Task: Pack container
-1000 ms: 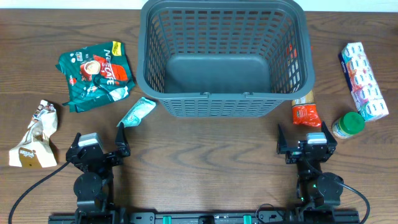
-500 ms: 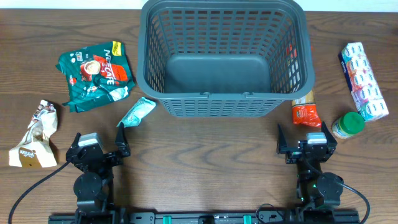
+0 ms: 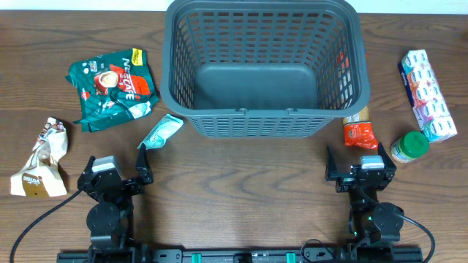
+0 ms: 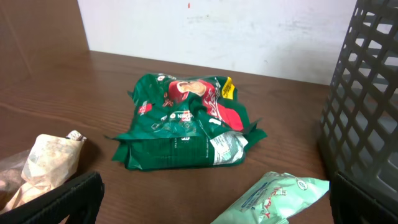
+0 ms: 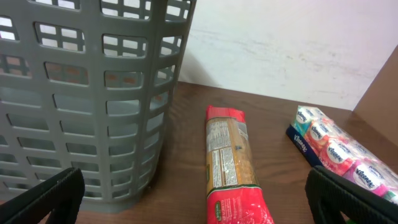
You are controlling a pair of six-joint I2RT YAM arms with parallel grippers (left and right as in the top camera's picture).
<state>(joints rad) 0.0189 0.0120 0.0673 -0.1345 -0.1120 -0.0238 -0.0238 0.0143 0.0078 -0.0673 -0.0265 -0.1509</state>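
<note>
The dark grey slotted basket [image 3: 263,69] stands at the back middle of the table with nothing in it; its side also shows in the left wrist view [image 4: 367,93] and the right wrist view [image 5: 81,99]. My left gripper [image 3: 117,174] is open and empty near the front left, just short of a pale green packet [image 3: 161,131] [image 4: 273,199]. My right gripper [image 3: 360,169] is open and empty near the front right, just short of a red-ended packet [image 3: 359,131] [image 5: 233,168].
A green Nescafe bag [image 3: 113,84] [image 4: 186,121] and a crumpled beige bag [image 3: 42,161] [image 4: 46,158] lie at the left. A tissue pack [image 3: 428,95] [image 5: 339,149] and a green-lidded jar [image 3: 409,146] are at the right.
</note>
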